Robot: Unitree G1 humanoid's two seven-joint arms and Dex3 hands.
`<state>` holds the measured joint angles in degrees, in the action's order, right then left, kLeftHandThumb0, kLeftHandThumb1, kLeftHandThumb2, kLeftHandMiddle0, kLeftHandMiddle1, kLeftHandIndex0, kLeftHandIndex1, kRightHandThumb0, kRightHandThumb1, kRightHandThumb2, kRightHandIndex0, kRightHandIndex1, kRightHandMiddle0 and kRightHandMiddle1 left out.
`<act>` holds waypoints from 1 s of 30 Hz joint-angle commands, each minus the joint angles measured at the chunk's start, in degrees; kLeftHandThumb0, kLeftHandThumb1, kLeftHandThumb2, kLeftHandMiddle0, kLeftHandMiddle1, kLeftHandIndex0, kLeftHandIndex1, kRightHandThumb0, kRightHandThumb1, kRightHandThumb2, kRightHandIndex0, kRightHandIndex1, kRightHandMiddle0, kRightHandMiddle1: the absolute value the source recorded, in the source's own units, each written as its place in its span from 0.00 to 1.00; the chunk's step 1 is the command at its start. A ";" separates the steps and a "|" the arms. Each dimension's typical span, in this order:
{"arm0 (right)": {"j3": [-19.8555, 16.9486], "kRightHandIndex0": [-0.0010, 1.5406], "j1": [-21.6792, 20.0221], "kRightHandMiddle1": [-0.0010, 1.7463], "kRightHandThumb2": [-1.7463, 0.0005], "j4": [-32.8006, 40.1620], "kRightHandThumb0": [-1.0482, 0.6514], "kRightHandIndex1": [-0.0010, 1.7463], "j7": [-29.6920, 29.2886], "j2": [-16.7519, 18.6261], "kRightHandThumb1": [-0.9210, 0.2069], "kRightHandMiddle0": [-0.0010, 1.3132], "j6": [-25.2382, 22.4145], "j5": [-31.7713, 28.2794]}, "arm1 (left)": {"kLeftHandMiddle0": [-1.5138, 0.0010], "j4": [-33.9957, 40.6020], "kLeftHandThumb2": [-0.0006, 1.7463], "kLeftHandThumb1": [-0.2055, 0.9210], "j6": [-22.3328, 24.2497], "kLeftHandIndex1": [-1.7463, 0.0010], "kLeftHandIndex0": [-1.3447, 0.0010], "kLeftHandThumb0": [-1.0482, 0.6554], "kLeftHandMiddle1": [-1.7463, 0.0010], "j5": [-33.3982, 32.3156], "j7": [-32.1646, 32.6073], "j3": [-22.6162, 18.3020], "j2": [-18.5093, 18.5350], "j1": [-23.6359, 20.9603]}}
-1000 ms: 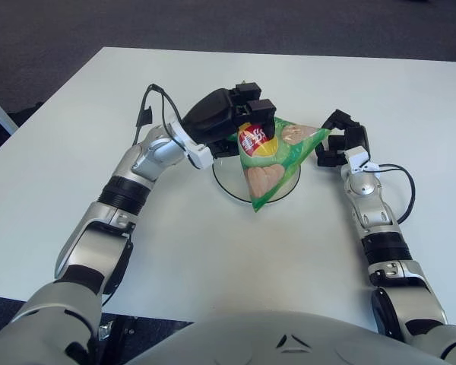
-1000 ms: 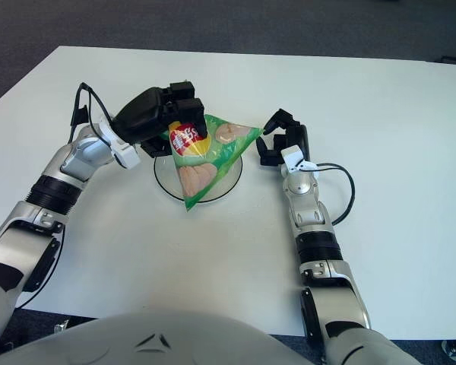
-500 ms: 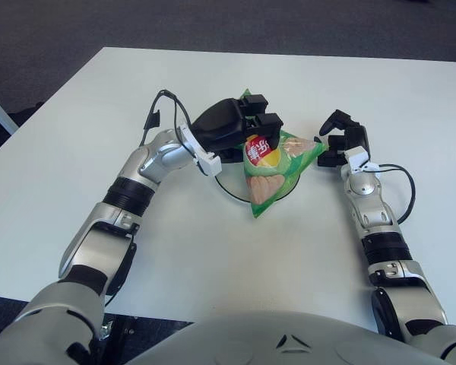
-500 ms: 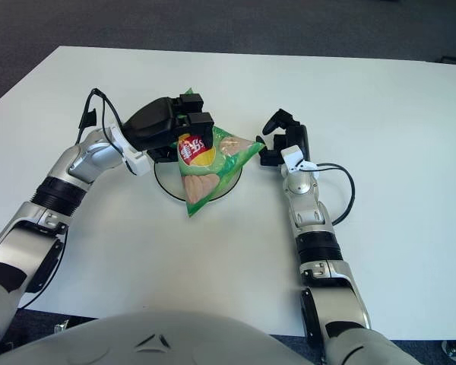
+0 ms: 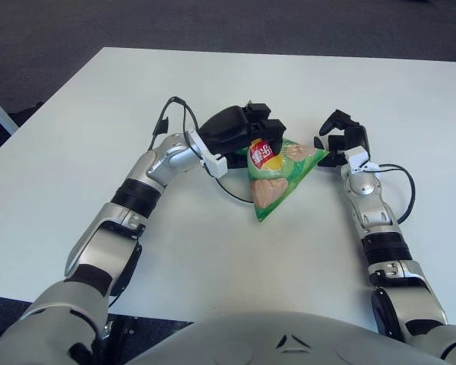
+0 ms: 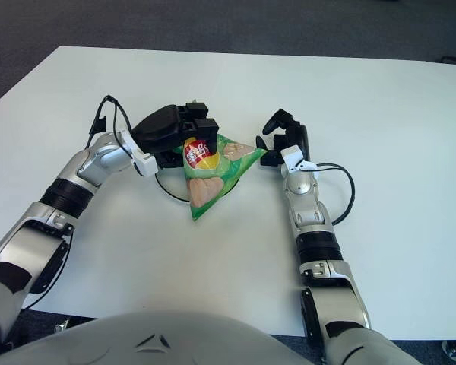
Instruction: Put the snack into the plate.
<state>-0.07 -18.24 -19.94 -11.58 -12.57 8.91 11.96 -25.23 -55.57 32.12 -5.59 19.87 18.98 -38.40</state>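
Office-like room, white table (image 5: 213,251), dark grey carpet (image 5: 213,19)

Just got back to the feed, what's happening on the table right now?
The left hand grips the top of a green chip bag and holds it over the clear glass plate on the white table. The bag hangs tilted, its lower corner past the plate's near rim. The right hand shows beside the bag's right corner, fingers open, holding nothing.

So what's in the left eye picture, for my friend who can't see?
The robot's left hand holds a green snack bag over a clear plate on a white table. Its right hand shows just right of the bag, fingers open.
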 commanded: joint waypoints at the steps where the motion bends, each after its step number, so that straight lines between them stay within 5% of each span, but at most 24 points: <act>1: 1.02 0.88 4.42 1.00 0.19 -2.54 0.31 1.00 1.41 1.00 0.61 0.52 -3.38 0.46 | 0.53 -0.42 0.85 0.34 0.01 0.00 0.30 0.92 0.00 1.01 -0.63 0.90 0.32 -1.23; 21: 0.89 0.86 4.71 1.00 0.20 -1.55 0.32 1.00 2.56 0.85 0.59 0.51 -4.62 0.23 | 0.52 -0.28 0.85 0.34 1.72 0.00 0.30 0.92 0.00 9.79 4.93 3.44 0.80 -0.97; 30: 0.95 0.86 4.76 1.00 0.20 -1.38 0.32 1.00 2.56 0.86 0.59 0.51 -4.93 0.31 | 0.52 -1.61 0.86 0.33 1.26 0.00 0.29 0.92 0.00 5.25 0.96 5.26 1.16 -1.46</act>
<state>-0.13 -17.69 -18.62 -10.62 -12.64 7.51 11.94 -25.72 -53.95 36.81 -2.20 23.41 19.35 -40.07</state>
